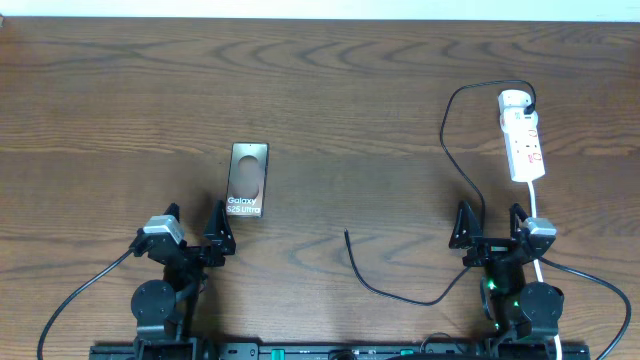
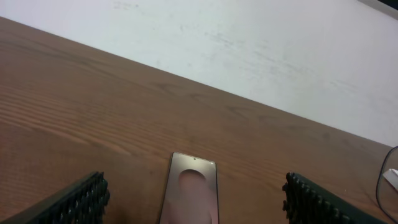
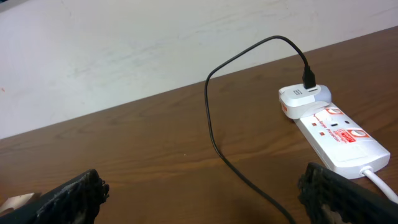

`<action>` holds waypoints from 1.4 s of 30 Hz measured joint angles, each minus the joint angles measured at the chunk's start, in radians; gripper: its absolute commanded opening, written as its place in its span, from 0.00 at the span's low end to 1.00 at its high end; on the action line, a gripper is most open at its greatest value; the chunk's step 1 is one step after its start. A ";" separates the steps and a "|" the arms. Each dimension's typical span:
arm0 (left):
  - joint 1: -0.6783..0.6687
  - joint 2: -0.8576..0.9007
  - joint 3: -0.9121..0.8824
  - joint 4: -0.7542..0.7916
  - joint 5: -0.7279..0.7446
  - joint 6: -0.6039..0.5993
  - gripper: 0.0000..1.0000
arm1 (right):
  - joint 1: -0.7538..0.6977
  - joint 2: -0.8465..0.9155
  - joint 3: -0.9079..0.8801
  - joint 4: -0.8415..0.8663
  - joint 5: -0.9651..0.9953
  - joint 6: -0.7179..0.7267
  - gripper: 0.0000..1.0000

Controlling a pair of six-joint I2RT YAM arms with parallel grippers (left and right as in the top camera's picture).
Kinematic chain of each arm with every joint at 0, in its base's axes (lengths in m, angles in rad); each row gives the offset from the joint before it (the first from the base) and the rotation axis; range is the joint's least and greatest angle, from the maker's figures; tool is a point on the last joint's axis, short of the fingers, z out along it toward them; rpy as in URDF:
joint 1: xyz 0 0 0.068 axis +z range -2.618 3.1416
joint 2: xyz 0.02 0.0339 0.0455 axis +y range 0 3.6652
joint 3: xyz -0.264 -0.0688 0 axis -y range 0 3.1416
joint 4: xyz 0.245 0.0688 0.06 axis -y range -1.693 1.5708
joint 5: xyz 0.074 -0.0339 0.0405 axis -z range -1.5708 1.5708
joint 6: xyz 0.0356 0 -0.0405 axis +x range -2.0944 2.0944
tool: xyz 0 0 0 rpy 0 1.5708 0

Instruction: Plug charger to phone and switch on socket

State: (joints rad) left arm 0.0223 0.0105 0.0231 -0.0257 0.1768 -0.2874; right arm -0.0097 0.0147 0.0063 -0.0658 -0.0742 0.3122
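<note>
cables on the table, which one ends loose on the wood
The thin black charger; its tip lies free right of the phone. The thicker white cord leaves the socket.

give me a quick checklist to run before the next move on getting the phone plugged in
1. The left gripper is open and empty: ok.
2. The right gripper is open and empty: ok.
3. The phone lies flat, screen up, just ahead of the left gripper and apart from it: ok.
4. The plug tip of the charger lies free on the table between the arms, not in the phone: ok.
5. The charger's far end sits in the white adapter on the socket: ok.
6. The socket's switch position: cannot tell.
</note>
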 measured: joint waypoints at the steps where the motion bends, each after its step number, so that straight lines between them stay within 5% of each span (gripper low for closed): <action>1: 0.000 0.000 0.000 0.000 0.000 0.000 0.88 | 0.000 0.000 0.000 0.000 0.000 0.000 0.99; 42: 0.000 0.000 0.003 0.013 0.042 0.000 0.88 | 0.000 0.000 0.000 0.000 0.000 0.000 0.99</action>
State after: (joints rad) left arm 0.0223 0.0105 0.0257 -0.0128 0.2192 -0.2871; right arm -0.0097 0.0147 0.0063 -0.0658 -0.0742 0.3122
